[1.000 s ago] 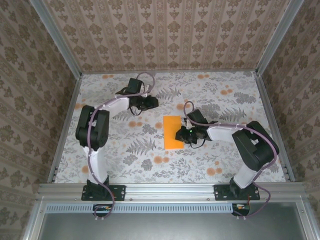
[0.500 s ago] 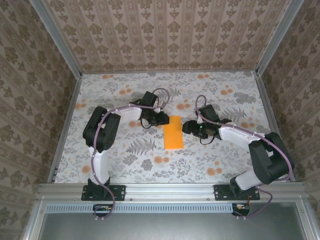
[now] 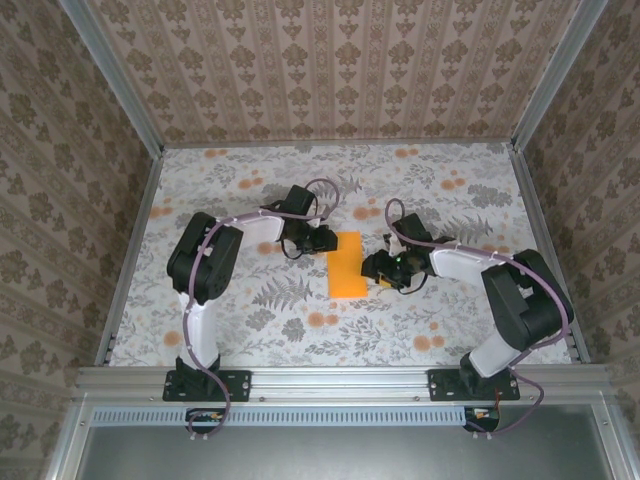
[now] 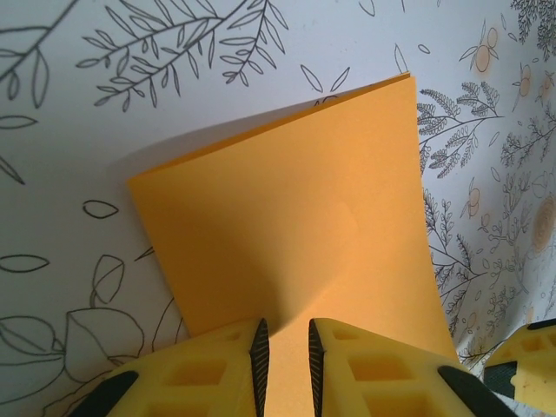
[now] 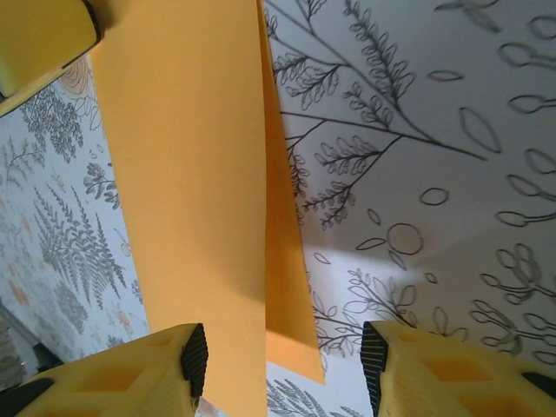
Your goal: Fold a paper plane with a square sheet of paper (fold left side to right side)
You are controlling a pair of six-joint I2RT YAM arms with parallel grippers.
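The square sheet of paper (image 3: 347,265) lies in the middle of the table, bright orange and folded in half into an upright rectangle. My left gripper (image 3: 325,240) rests at its upper left edge. In the left wrist view its fingertips (image 4: 285,334) sit low over the paper (image 4: 295,200), a narrow gap between them and nothing clamped. My right gripper (image 3: 372,268) is at the lower right edge. It stands open (image 5: 278,347), straddling the paper (image 5: 191,174), whose lower layer juts out beyond the upper layer's free edge.
The table (image 3: 250,300) carries a grey floral pattern with small orange flower prints. Patterned walls and a metal frame (image 3: 130,240) close in the left, back and right. The left gripper's yellow finger (image 5: 35,35) shows at the paper's far end in the right wrist view.
My left gripper has come forward and right to the paper's left edge. My right gripper opened, drew back briefly, then returned to the lower right edge. The paper has stayed put.
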